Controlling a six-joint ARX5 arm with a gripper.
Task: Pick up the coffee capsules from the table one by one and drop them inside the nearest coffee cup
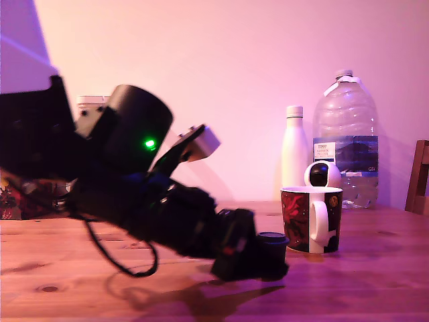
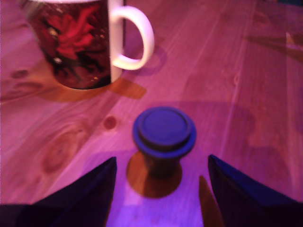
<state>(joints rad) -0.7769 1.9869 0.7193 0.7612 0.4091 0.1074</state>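
Spread wide, the black gripper (image 2: 161, 189) holds nothing; its two pointed fingers (image 2: 85, 196) stand apart on either side of the coffee capsule (image 2: 164, 137) without touching it, low over the wooden table (image 1: 375, 275). Behind, a large clear water bottle (image 1: 345, 137) and a slim white bottle (image 1: 294, 147) stand near the wall. In front of them sits the red-and-black coffee cup (image 1: 298, 218), white handle facing the exterior camera, a small round white camera (image 1: 322, 174) just behind it. The dark capsule stands upright, wide rim uppermost, just beside the cup on the exterior view's left.
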